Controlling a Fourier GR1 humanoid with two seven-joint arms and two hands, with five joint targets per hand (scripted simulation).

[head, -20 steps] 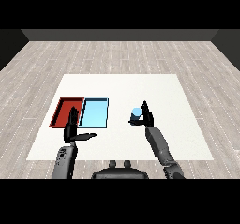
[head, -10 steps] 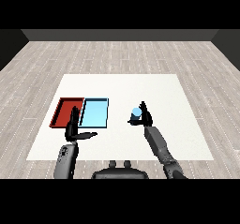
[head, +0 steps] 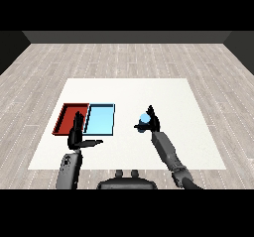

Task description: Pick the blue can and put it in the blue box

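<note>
On the white worktop (head: 163, 89) lay two trays side by side, touching along one edge: one red tray (head: 66, 115) to the left and one light blue tray (head: 100, 120) to its right. Nothing stood inside either tray, and bare worktop separated the blue tray from the one blue can (head: 145, 118), which sat well to the tray's right. The right hand (head: 150, 123) was open at that can, fingers upright along its right side and thumb across its front, so its top and part of its side showed. The left hand (head: 77, 136) hung in front of the near edge of the red tray, partly covering that tray's lower rim, its fingers straight and upright and its thumb stretched out sideways, holding nothing.
</note>
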